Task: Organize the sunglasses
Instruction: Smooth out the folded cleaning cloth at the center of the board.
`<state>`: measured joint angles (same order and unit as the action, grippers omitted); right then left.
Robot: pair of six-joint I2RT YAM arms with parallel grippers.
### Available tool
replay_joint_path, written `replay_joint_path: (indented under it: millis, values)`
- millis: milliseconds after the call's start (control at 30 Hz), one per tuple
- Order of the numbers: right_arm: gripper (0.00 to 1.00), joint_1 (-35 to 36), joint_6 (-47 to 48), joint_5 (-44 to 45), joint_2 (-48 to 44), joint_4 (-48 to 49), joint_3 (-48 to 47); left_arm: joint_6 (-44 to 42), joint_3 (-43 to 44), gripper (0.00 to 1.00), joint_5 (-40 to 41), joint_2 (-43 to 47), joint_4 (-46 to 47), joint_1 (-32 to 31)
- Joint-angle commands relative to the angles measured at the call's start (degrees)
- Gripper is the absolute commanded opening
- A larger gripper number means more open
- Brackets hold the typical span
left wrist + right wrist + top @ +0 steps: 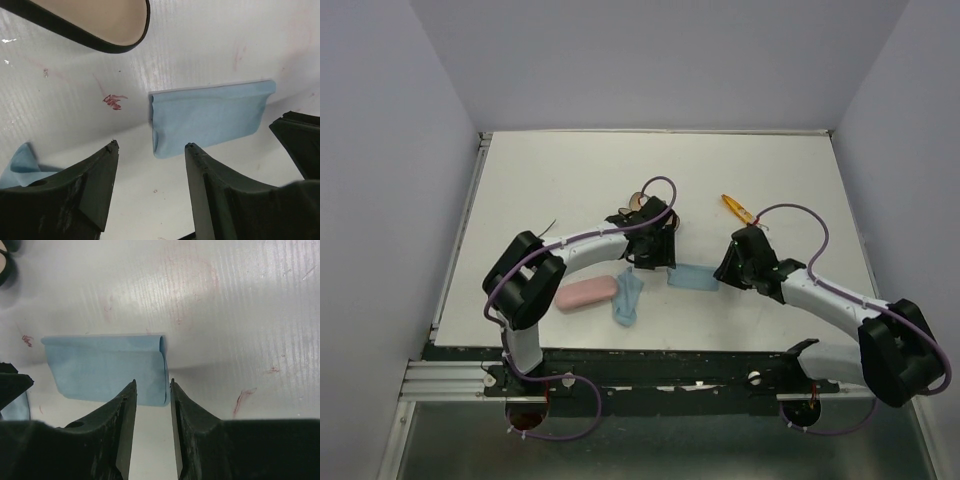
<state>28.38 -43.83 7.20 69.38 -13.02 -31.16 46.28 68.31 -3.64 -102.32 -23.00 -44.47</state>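
From my seat, far left on the table: pink case, lying flat, closed. Just right of it is a crumpled light-blue cloth, touching or nearly touching the case's end (can't tell which from the top view). Next, the left gripper: fingers spread wide, nothing between them but bare table, so I mark it released. Just beyond it sits a black-rimmed object with a beige inside, partly hidden by the arm in the top view; it is the sunglasses. Between the two grippers lies a folded light-blue cloth, flat, with one rolled edge. Both sets of fingertips point at it from opposite sides and neither is on it. Right gripper: fingers a narrow gap apart, nothing pinched, tips just short of the cloth's rolled edge; released too. Further right and toward the far side is an orange-yellow pen-like tool, lying at a slant on the bare table beyond the right gripper, near it but not touching, well apart from the pink case.
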Motion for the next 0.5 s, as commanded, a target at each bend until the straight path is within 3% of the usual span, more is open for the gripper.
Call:
replay_joint_path:
  millis: [0, 200, 467]
  values:
    - [0.41, -0.3, 0.9, 1.8, 3.8, -1.2, -2.3, -1.1, 2.5, 0.63, -1.1, -4.3, -2.1, 0.0]
    - [0.41, -0.2, 0.5, 0.5, 5.1, -0.3, -2.1, -1.0, 3.8, 0.54, -2.1, -7.4, -1.9, -1.0]
    - [0.41, -0.3, 0.5, -0.9, 7.0, 0.2, -1.6, -0.7, 5.9, 0.33, -1.2, -10.7, -3.7, -2.3]
